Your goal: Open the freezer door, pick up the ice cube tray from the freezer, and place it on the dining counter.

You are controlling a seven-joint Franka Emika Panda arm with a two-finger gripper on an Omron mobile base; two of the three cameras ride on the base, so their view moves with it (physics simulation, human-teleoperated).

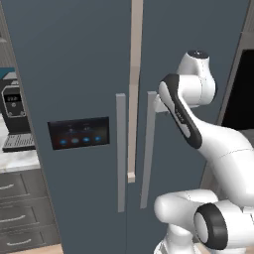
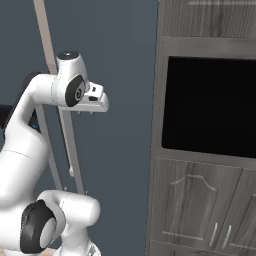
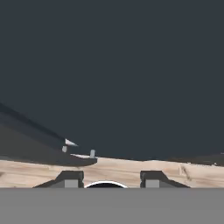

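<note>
Freezer door (image 1: 74, 99): shut (blue-lit panel side), flush w/ plain door (image 1: 198, 49).
Gripper (image 3: 105, 179): fingertips apart, nothing between; near the grey handle (image 1: 149, 149) of plain door, contact unclear.

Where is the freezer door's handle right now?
In the left base view, the freezer door's handle runs vertically along the door's right edge, just right of the black panel and left of the plain door's handle.

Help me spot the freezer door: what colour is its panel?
Black panel with blue lights, clearest in left base view.
</note>
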